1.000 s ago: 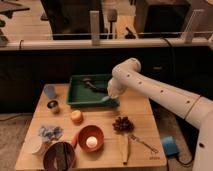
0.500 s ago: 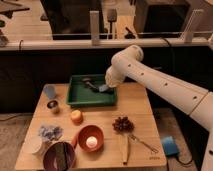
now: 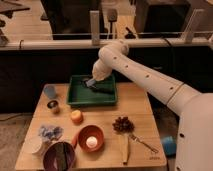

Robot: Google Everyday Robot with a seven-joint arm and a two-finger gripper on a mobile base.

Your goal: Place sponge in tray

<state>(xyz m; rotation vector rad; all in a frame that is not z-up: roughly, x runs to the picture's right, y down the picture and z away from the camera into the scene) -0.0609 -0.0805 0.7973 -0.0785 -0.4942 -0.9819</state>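
Note:
A green tray (image 3: 75, 98) stands at the back of the wooden table. My gripper (image 3: 92, 83) is at the end of the white arm and hangs high over the tray's middle, toward its far wall. A small grey-blue piece at the gripper's tip may be the sponge (image 3: 89, 83); I cannot tell whether it is held or rests in the tray. A dark shape (image 3: 104, 90) lies on the tray floor just right of the gripper.
A blue cup (image 3: 49, 91) and a small metal cup (image 3: 53, 106) stand left of the tray. In front are an orange (image 3: 76, 117), a red bowl (image 3: 91, 138), a purple bowl (image 3: 59, 156), a white bowl (image 3: 34, 146), a dark cluster (image 3: 122, 124) and a fork (image 3: 142, 142).
The arm has swung left and back, bringing the gripper from the tray's right edge to over its middle.

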